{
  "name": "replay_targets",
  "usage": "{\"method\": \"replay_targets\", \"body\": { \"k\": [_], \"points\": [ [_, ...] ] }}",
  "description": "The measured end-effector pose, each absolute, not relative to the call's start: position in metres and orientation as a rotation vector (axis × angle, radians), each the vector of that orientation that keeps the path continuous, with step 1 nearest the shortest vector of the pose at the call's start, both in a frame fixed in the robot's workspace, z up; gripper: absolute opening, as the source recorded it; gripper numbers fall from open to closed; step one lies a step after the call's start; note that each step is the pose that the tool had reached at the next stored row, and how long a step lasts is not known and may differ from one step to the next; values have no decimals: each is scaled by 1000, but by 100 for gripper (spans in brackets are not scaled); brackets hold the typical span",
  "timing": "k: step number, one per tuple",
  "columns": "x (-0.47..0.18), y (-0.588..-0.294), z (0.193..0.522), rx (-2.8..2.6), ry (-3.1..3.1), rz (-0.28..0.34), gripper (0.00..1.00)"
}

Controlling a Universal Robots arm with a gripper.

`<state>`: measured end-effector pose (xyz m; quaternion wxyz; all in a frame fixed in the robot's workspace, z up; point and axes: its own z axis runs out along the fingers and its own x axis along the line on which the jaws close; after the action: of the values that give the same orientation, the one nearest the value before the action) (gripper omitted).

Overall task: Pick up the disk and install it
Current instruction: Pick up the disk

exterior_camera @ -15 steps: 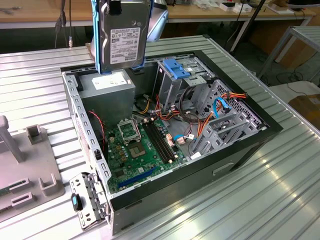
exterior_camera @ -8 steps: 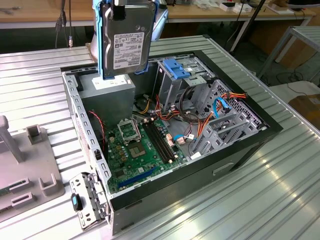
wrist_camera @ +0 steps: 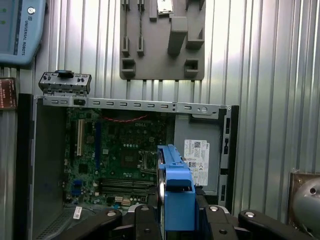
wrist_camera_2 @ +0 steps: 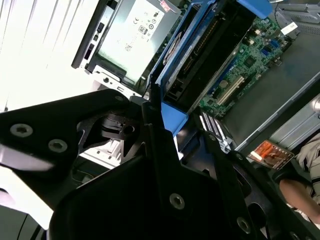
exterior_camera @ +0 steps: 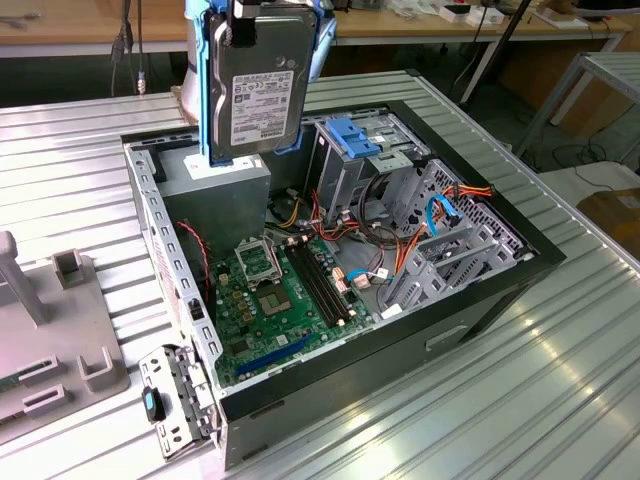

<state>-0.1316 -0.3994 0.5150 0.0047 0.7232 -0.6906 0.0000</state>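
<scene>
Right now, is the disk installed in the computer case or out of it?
Out: the disk hangs upright in the gripper, above the open case.

Quantities: one disk (exterior_camera: 265, 90), one open case (exterior_camera: 400, 352), one motherboard (exterior_camera: 265, 310), one power supply (exterior_camera: 225, 200), one drive cage (exterior_camera: 340, 170), one grey fixture (exterior_camera: 50, 350), one counter (exterior_camera: 500, 420).

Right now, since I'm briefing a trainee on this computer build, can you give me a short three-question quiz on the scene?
1. True or false: the flat grey metal disk in its blue plastic carrier already sits in the tall metal drive cage with the blue plastic top.
2. What does the gripper hold? A) a memory stick B) the disk C) nothing
3. Fill in: in the exterior view, the disk hangs ____ the open black metal computer case.

Key: 1 false; 2 B; 3 above.
</scene>
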Motion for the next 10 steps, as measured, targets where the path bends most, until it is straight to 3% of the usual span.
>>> {"method": "replay_targets", "body": {
  "k": [10],
  "points": [
    [-132, -409, 515, 2265, -2163, 0, 36]
  ]
}}
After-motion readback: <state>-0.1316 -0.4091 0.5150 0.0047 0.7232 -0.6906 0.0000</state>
